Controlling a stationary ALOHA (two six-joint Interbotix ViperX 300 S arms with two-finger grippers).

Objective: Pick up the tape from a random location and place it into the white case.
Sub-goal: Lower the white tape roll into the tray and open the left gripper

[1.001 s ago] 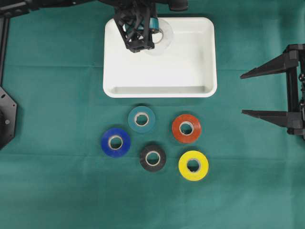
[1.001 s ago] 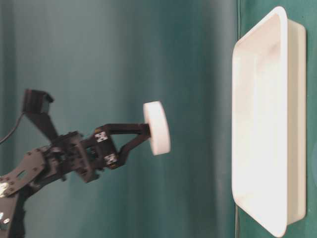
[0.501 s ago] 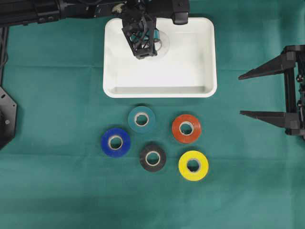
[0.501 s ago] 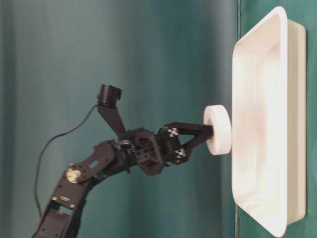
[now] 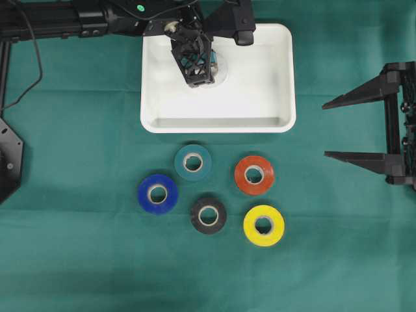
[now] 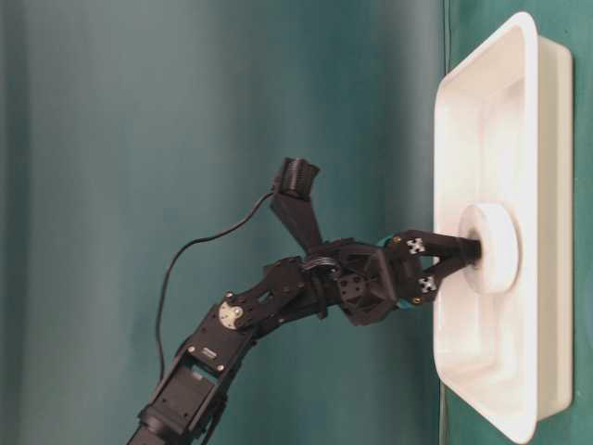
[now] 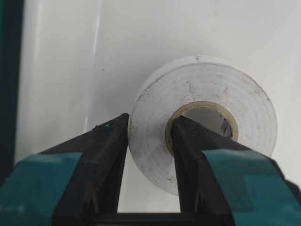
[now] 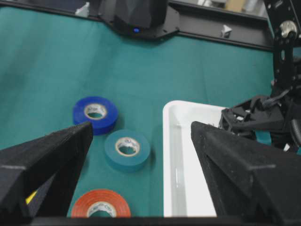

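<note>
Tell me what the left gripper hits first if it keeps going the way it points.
The case floor, most likely. The left gripper points into it, shut on the white tape, which looks at or almost on the floor.

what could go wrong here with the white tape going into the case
The left gripper pinches the white tape through its core, one finger inside the hole. On release that finger could snag and lift the roll back out of the white case. The roll could also tip or roll once freed.

White case point(image 5: 281, 84) seen as smooth glossy plastic, white tape roll point(image 7: 202, 117) with matt, faintly scuffed side and tan paper-like core, green table cover point(image 5: 78, 260) seen as matt cloth, faintly creased, gripper fingers point(image 7: 103, 155) of matt black grainy plastic
</note>
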